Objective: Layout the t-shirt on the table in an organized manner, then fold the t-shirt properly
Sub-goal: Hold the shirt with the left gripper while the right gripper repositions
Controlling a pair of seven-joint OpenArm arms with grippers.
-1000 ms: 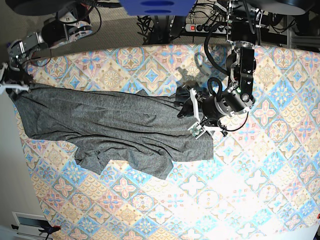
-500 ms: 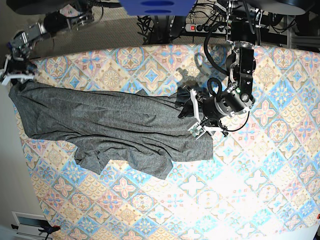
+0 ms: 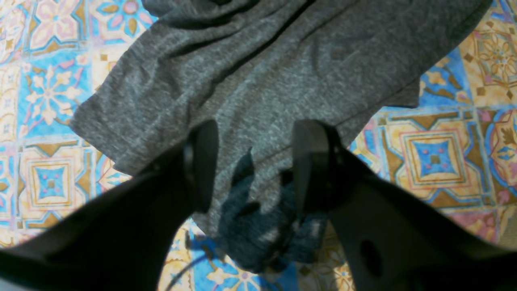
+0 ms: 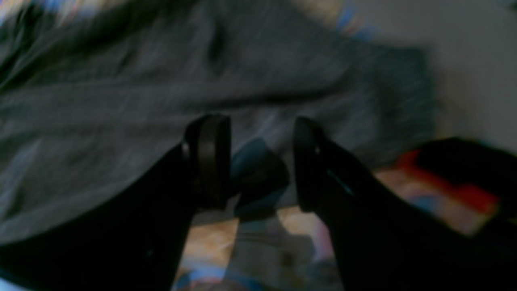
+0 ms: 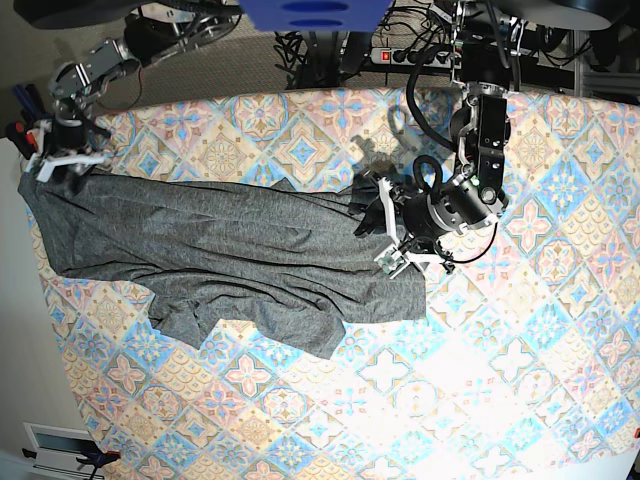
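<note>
The dark-grey t-shirt (image 5: 230, 240) lies stretched and wrinkled across the left half of the table (image 5: 520, 350), with one end at the table's left edge. My left gripper (image 5: 385, 228) hovers over the shirt's right end. In the left wrist view it (image 3: 254, 165) is open, with the grey fabric (image 3: 262, 72) under and between its fingers. My right gripper (image 5: 58, 158) is at the shirt's far-left upper corner. In the blurred right wrist view it (image 4: 258, 161) is open above the fabric (image 4: 121, 101).
A power strip (image 5: 400, 55) and cables lie behind the table's far edge. A blue object (image 5: 310, 12) hangs at the top. The table's left edge (image 5: 35, 260) runs beside the shirt. A red and black object (image 4: 456, 173) shows past that edge.
My right gripper has moved to the right along the shirt's left corner. The left gripper and the shirt's right end have stayed put.
</note>
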